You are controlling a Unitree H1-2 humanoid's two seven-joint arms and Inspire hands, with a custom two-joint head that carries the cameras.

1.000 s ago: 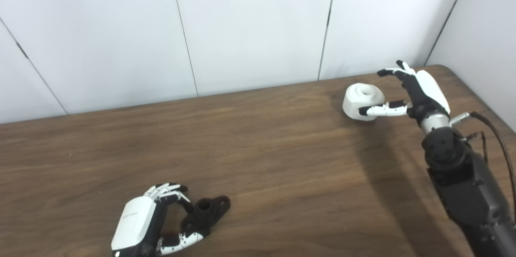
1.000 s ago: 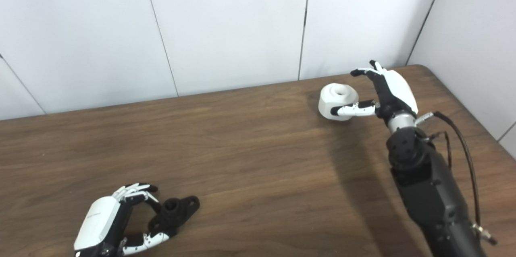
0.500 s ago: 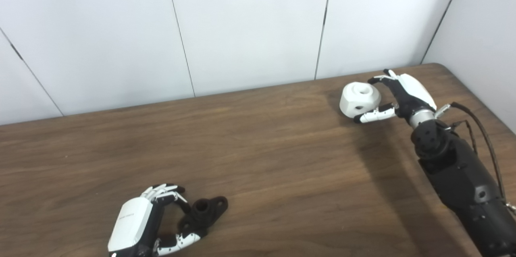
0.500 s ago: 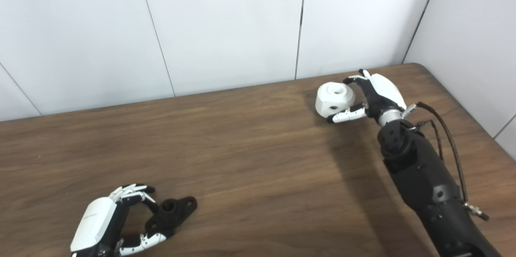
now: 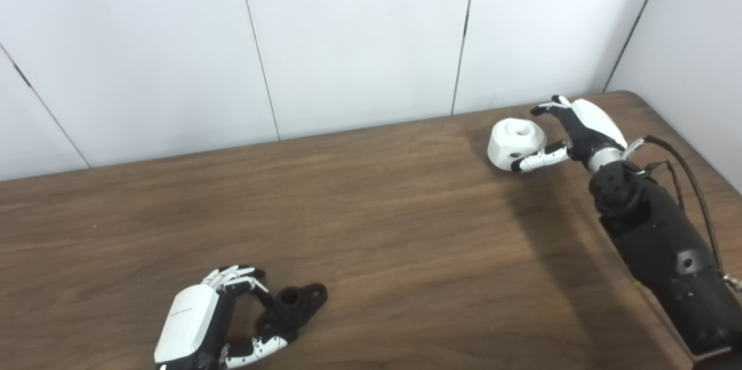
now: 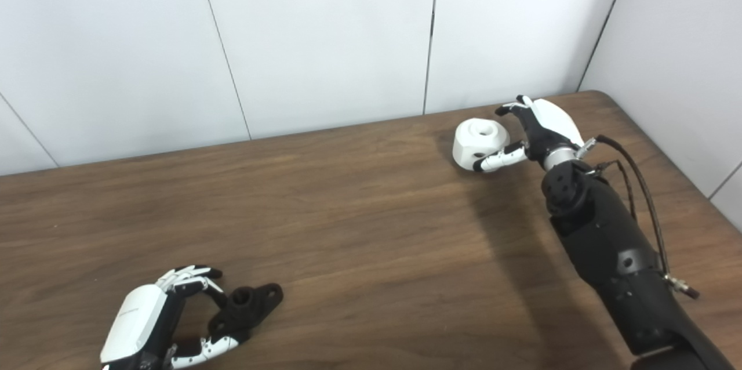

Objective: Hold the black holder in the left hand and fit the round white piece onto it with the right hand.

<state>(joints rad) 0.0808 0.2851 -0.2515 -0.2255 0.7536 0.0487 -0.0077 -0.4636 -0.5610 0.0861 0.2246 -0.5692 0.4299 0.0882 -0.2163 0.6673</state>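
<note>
Start at the near-left corner of the surface (image 5: 371, 231): your left robot hand (image 5: 200, 323) has not shifted over the last second. Its fingers (image 5: 235, 276) and thumb curl loosely around the near end of the black holder (image 5: 293, 306), which still lies flat on the wood close to the near edge. The curl is partly closed, and you cannot tell from here whether it truly clamps the holder or only cages it; nothing is lifted.

The change is all at the far-right corner. Your right robot hand (image 6: 536, 129) has come down and closed in on the round white piece (image 6: 480, 141), whose side hole, hidden behind the thumb before, now shows. The thumb lies against its near lower side and the fingertips (image 6: 507, 108) reach toward its far rim, so the span is about half open, wrapping the piece without a firm squeeze that you can confirm. The piece still rests on the surface.

So both grasps are forming but neither is finished. The two parts sit well apart, and the fitting has not begun.
</note>
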